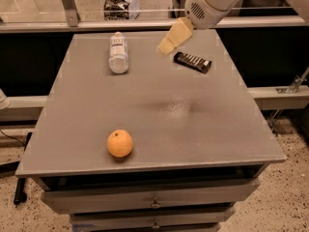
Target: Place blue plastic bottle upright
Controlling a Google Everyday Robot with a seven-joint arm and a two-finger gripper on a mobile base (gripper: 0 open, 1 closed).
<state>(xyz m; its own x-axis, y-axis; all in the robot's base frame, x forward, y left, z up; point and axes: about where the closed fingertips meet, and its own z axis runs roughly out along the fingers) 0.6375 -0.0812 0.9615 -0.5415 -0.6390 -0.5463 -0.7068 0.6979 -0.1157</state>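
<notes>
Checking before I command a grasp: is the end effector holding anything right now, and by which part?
Nothing. The end effector hovers beside the blue plastic bottle, which lies untouched on the table.

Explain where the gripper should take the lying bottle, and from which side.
Probably across its middle, from above: the bottle lies on its side, long axis pointing away from the camera, both flanks free on the table. The gripper hovers right of it in view.

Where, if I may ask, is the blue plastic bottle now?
The clear bluish plastic bottle lies on its side at the grey table's far left, left of the hovering end effector and dark snack bar.
</notes>
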